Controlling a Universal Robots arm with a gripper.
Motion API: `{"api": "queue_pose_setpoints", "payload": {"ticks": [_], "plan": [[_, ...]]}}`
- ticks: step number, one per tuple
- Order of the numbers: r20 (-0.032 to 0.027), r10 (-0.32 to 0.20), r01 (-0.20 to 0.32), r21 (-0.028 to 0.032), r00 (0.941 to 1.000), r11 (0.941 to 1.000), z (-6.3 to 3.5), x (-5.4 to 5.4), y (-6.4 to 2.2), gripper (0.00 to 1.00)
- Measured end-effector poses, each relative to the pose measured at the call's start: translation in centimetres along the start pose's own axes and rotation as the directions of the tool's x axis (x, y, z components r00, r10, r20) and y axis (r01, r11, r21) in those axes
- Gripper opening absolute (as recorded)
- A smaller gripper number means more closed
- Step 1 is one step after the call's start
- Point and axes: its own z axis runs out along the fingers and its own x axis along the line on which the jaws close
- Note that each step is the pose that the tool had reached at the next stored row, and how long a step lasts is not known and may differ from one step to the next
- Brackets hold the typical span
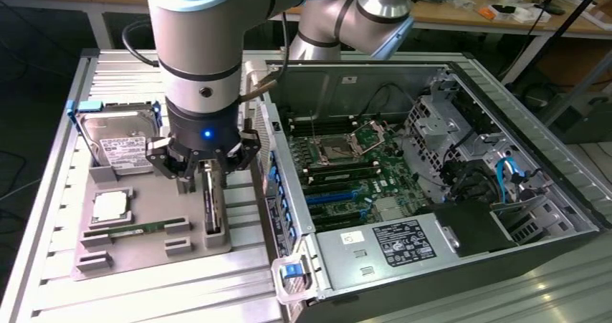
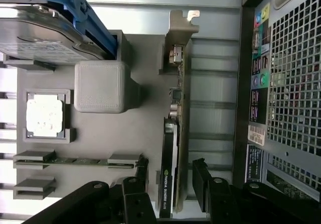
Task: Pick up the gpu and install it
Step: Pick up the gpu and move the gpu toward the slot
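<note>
The gpu [image 1: 212,207] stands on the tray [image 1: 143,257], beside the case [image 1: 330,87].

Narrow gaps either side of gpu [image 2: 176,133] inside the spread jaws. Computer case [image 2: 293,83] close alongside, grey block [image 2: 100,86] opposite.

- Gpu [image 1: 212,210]: upper end hidden behind gripper [image 1: 208,171] in exterior view; in wrist view, one end lies just inside picture edge.
- Hard drive [image 2: 40,33]: cut off by picture edge in wrist view; label print in exterior view too small to read.
- Computer case [image 2: 291,83]: rear panel cut off by picture edges; port markings too small to read.
</note>
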Motion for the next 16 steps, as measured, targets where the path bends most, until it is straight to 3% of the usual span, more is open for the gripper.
{"api": "queue_pose_setpoints", "payload": {"ticks": [16], "plan": [[0.0025,0.063,-0.063,-0.0011,0.998,0.998,2.03,-0.4,-0.1,0.48]]}}
